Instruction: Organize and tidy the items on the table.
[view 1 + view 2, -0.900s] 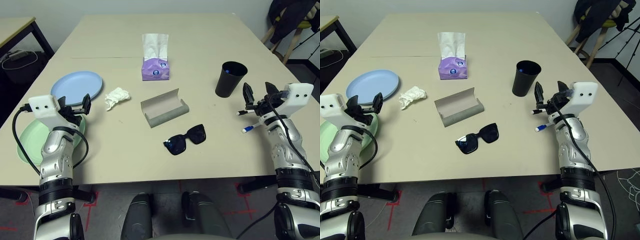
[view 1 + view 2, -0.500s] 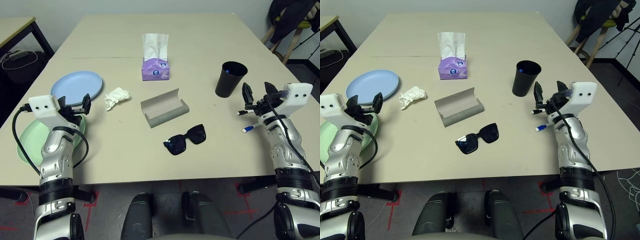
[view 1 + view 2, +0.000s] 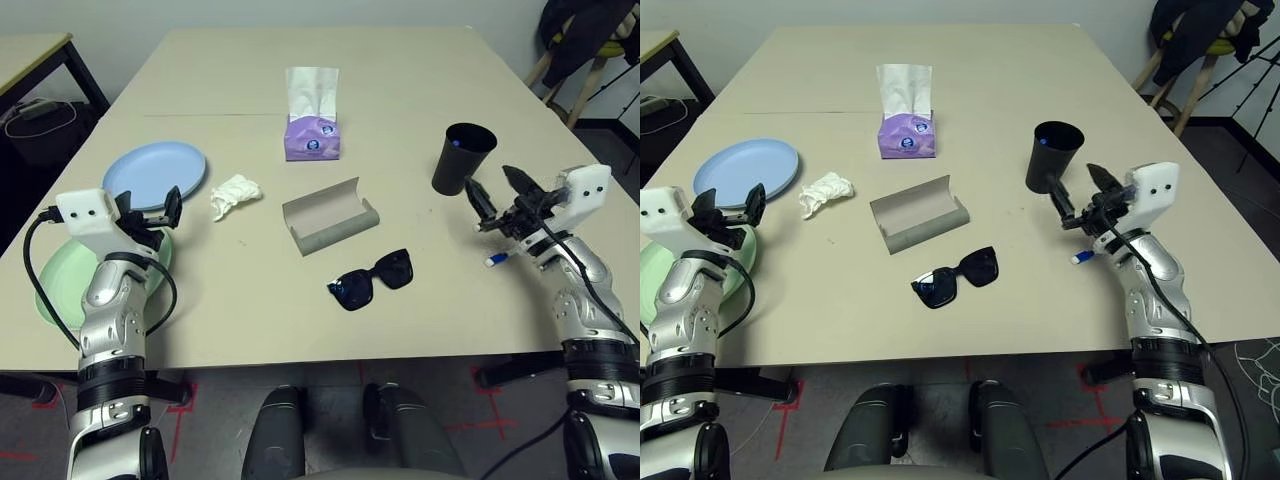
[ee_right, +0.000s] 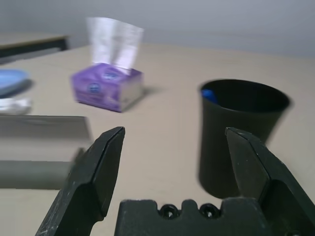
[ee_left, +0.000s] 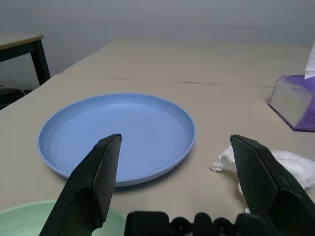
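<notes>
L gripper [image 5: 176, 136] wide open, nothing held, by blue plate [image 3: 155, 175]; R gripper [image 4: 175, 130] wide open too, empty, nr upright black cup [image 3: 462, 159]; sunglasses [image 3: 371, 279] lie nr grey case [image 3: 330, 216] on table [image 3: 300, 320].

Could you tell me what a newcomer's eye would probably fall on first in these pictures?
Probably the purple tissue box, standing upright toward the far side of the table with a white tissue rising from its top. Next might come the pale blue plate on the robot's left, lying just beyond the pale green one. The black cup, upright on the right near the right pincer, also stands out against the light tabletop.
</notes>
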